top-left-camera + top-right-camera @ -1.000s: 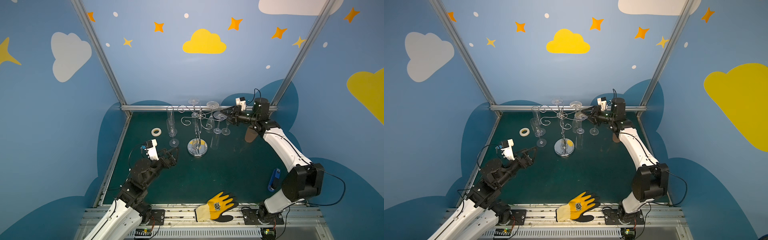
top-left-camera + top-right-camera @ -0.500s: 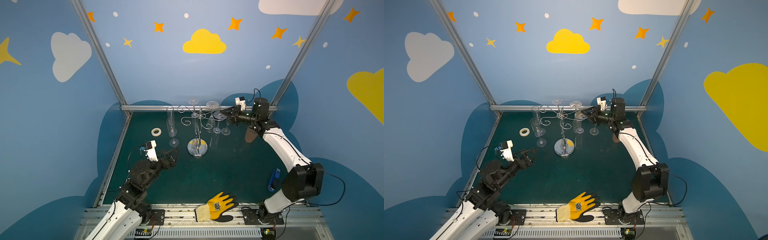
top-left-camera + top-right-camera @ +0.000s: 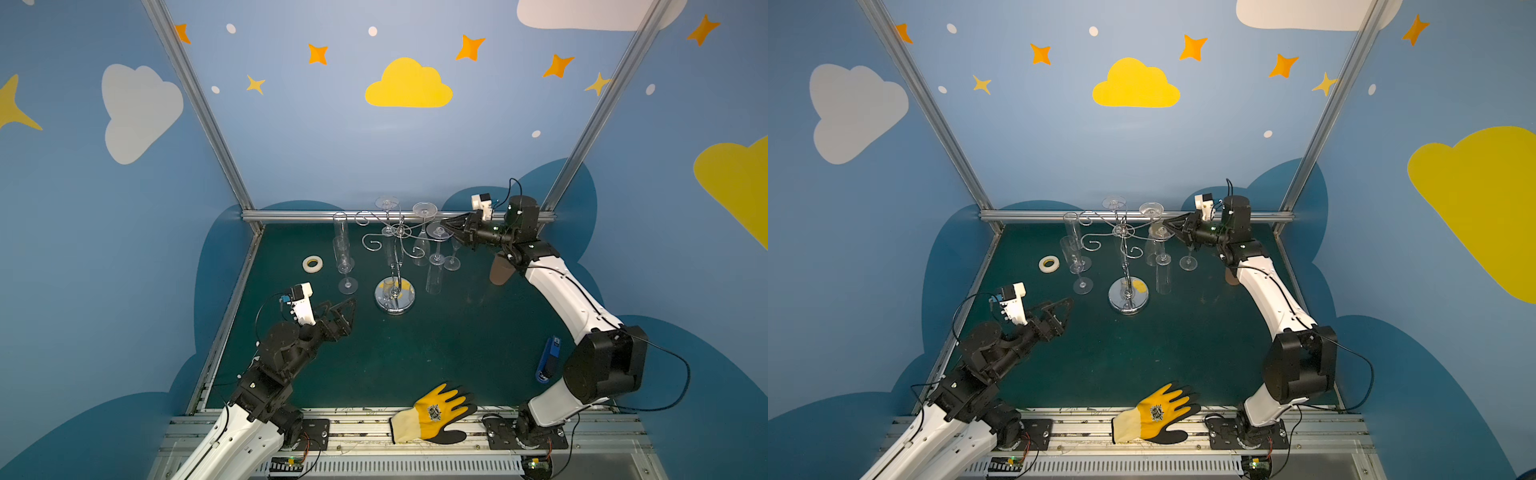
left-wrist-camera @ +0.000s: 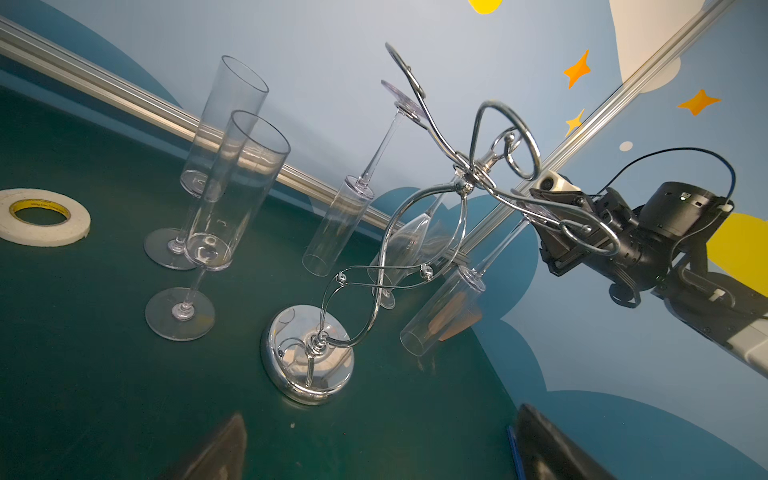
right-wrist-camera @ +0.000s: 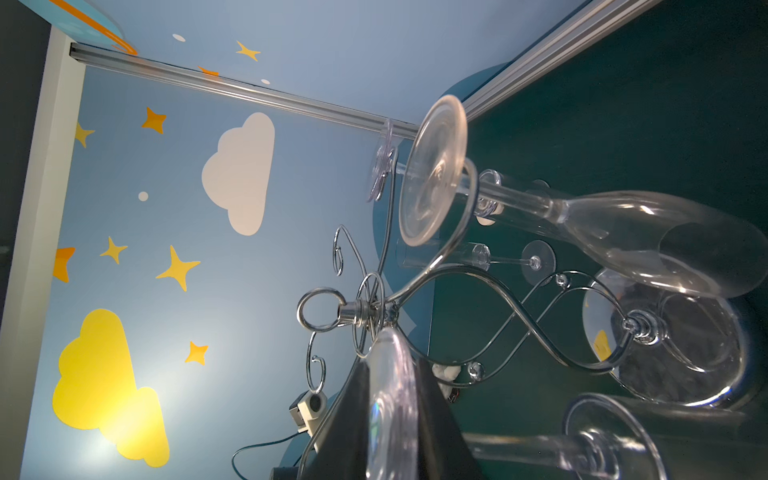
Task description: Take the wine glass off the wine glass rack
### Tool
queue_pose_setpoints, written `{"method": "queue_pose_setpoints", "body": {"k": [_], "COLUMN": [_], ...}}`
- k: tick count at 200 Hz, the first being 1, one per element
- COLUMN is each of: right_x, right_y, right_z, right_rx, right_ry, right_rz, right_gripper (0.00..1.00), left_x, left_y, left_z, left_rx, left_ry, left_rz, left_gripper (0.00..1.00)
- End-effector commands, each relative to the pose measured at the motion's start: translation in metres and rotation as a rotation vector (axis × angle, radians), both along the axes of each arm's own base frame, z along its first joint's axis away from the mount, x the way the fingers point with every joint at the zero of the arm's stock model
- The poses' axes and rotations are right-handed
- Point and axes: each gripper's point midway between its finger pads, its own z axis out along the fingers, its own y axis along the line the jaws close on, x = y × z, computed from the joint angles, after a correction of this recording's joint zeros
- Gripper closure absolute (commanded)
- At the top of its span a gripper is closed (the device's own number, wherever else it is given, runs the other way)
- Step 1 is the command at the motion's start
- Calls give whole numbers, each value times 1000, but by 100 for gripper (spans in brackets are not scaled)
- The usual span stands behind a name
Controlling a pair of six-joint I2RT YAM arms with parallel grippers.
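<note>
Gripping: we find the right gripper (image 3: 444, 225) clamped on the foot of the glass (image 3: 433, 277); the right wrist view shows one finger against each face of the disc.
Glass: we note it hanging mouth down from a curled arm on the right side of the rack (image 3: 395, 300), foot uppermost.
Rack: we see it upright on its round base, towards the back middle of the table (image 3: 415, 353); two other hung glasses (image 3: 420, 249) sit on its far arms.
Left gripper (image 3: 351, 313): we record the jaws wide apart and empty, low over the table, front left of the rack and apart from it.
Flutes (image 3: 345, 266): two upright, just left of the rack.
Tape (image 3: 312, 264): flat, left of the flutes.
Glove (image 3: 436, 411): on the front edge.
</note>
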Motion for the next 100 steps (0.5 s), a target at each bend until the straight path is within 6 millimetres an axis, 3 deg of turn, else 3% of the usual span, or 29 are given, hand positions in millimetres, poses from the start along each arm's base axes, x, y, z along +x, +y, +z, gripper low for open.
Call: {"method": "queue_pose_setpoints", "body": {"k": [1, 100], "right_x": [-1, -3], "right_y": [2, 2], "right_z": [1, 2], "right_rx": [9, 36], "right_ry": [-15, -5], "right_rz": [6, 7], "right_gripper": [81, 87], "left_x": [-1, -5], "left_y": [2, 5], "left_z": [-1, 2], "left_rx": [14, 8], "left_ry": [-6, -7], "left_rz": [9, 13], "left_gripper": [1, 1]}}
